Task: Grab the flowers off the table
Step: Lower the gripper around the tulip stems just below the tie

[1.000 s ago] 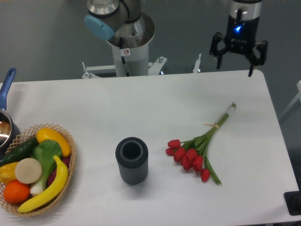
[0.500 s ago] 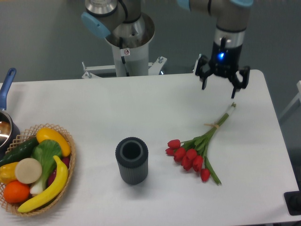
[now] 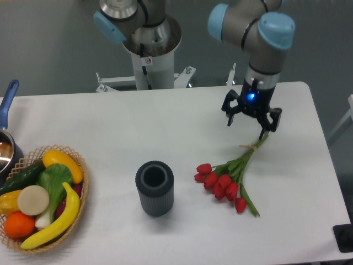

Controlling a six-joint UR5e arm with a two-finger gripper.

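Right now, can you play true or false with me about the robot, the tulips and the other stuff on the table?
1. The robot's hand is open above the stem end of the red tulips. True.
2. The tulips are standing in the dark ribbed vase. False: they lie flat on the white table, to the right of the vase, which looks empty.
3. The wicker basket holds a banana and an orange. True.
4. The hand has lifted the tulips into the air. False: they lie on the table, not yet gripped.
5. The basket sits beside the tulips. False: it is at the far left, with the vase in between.
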